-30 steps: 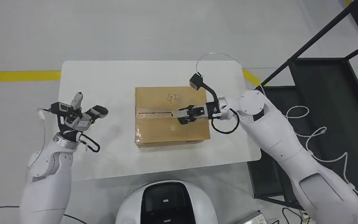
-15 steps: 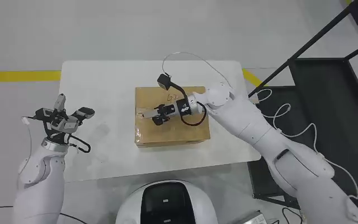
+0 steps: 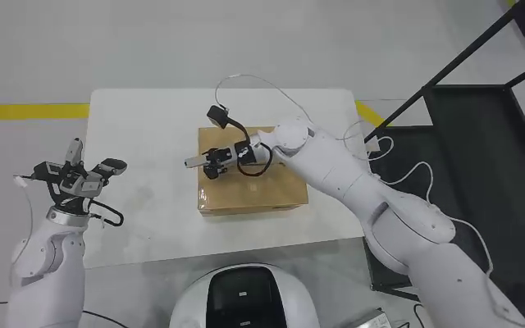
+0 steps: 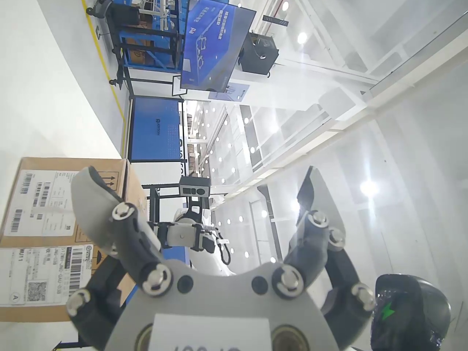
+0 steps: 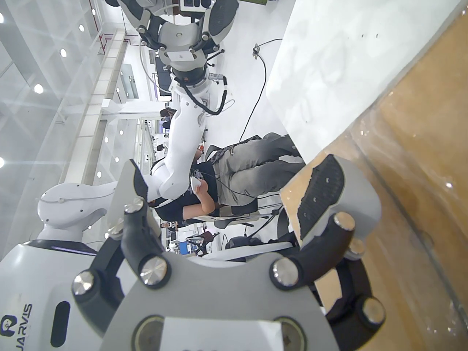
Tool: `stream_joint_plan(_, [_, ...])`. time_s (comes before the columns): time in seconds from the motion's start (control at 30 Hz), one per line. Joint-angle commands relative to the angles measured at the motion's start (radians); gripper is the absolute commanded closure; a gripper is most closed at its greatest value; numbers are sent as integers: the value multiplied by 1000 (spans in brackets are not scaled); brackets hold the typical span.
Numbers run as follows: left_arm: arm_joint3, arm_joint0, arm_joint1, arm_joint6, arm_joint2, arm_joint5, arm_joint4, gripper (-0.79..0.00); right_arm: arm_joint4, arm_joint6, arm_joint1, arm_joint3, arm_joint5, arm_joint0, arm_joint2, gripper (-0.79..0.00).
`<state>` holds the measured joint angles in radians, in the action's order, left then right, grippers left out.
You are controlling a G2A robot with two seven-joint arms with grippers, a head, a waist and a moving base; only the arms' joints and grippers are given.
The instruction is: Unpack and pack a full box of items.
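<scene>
Right end effector (image 3: 191, 161) slid to box (image 3: 254, 190) edge, open

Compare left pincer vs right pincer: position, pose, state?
The left pincer hangs at the table's left edge, clear of the cardboard box; the right pincer sits over the box's left end. The left pincer points away from the robot; the right pincer points sideways toward it. Both open, both empty.

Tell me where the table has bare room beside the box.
Widest: the table left of the box, out to the left gripper at its edge. Narrower strips lie beyond and right of the box. Crowded: the box's left edge, under the right gripper.
</scene>
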<state>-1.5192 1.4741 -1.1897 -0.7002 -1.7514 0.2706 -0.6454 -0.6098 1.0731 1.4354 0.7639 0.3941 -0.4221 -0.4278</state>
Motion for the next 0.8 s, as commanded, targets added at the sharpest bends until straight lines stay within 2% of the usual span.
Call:
stream_joint_plan(0.0, [0, 0, 0, 0, 0, 0, 0, -785, 20, -22, 18, -32, 0, 10, 9, -785])
stream_joint_plan(0.17, [0, 0, 0, 0, 0, 0, 0, -785, 61, -50, 55, -107, -23, 26, 22, -785])
stream_joint_plan(0.3, [0, 0, 0, 0, 0, 0, 0, -785, 86, -72, 60, -150, -25, 28, 7, -785])
stream_joint_plan(0.5, [0, 0, 0, 0, 0, 0, 0, -785, 106, -43, 45, -151, -34, 11, -27, -785])
stream_joint_plan(0.77, [0, 0, 0, 0, 0, 0, 0, -785, 164, -31, 3, -57, -85, -38, -76, -785])
